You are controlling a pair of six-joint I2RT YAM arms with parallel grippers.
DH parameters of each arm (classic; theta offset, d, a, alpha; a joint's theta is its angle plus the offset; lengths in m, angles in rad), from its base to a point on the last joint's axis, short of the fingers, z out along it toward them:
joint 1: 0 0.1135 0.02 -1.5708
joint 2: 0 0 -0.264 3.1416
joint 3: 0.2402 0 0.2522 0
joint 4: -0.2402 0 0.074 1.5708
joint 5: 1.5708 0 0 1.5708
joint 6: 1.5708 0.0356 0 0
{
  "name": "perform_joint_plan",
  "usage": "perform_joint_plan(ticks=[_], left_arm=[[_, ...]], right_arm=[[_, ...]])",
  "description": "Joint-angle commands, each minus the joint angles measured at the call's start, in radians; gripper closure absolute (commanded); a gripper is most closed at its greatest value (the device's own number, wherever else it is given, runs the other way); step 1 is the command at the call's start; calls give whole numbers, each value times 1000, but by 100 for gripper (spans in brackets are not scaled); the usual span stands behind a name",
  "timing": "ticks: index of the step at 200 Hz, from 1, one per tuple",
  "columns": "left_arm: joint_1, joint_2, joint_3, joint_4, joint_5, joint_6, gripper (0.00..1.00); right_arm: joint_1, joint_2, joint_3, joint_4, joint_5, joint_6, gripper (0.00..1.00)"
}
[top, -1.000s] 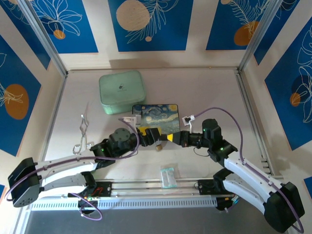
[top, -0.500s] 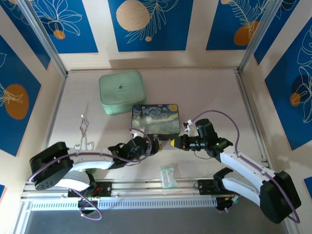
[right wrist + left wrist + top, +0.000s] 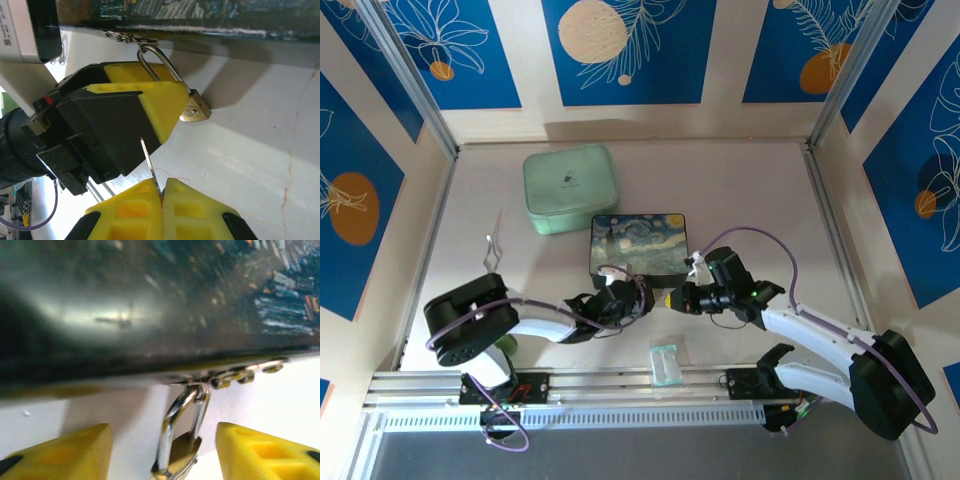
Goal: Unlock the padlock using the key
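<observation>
One key [image 3: 150, 166] juts lengthwise from the right hand [image 3: 161, 194].

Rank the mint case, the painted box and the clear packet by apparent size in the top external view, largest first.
1. mint case
2. painted box, only slightly smaller
3. clear packet, by far the smallest

**Bright overhead, mushy left wrist cam**

Top view is evenly lit, with only soft shadows. On the left wrist, the painted box [image 3: 150, 300] is a blur with a pale glare patch, and just the padlock [image 3: 176, 452] below it is near focus. Right wrist is sharp, with a dark shadow on the table [image 3: 260, 150] beside the box.
</observation>
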Motion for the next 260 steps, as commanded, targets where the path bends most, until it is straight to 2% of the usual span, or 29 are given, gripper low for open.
perform_joint_plan(ticks=[1, 69, 105, 131, 163, 203, 233, 260], left_arm=[[-9, 32, 16, 77, 30, -37, 51], [-15, 80, 31, 52, 57, -92, 76], [-13, 41, 29, 9, 63, -123, 86], [-12, 25, 19, 40, 88, -150, 91], [-7, 24, -18, 155, 122, -204, 96], [-2, 17, -53, 293, 165, -275, 97], [2, 23, -61, 351, 192, -295, 98], [5, 71, -84, 482, 212, -344, 100]], right_arm=[[7, 10, 23, -22, 29, -10, 100], [5, 16, -26, 4, 64, 26, 100], [-74, 52, -115, 183, -110, 94, 100], [-105, 52, -133, 201, -172, 83, 100], [-173, 82, -136, 193, -307, 94, 100], [-248, 200, -121, 186, -480, 130, 100], [-236, 255, -121, 237, -493, 151, 100], [-234, 252, -132, 265, -462, 177, 100]])
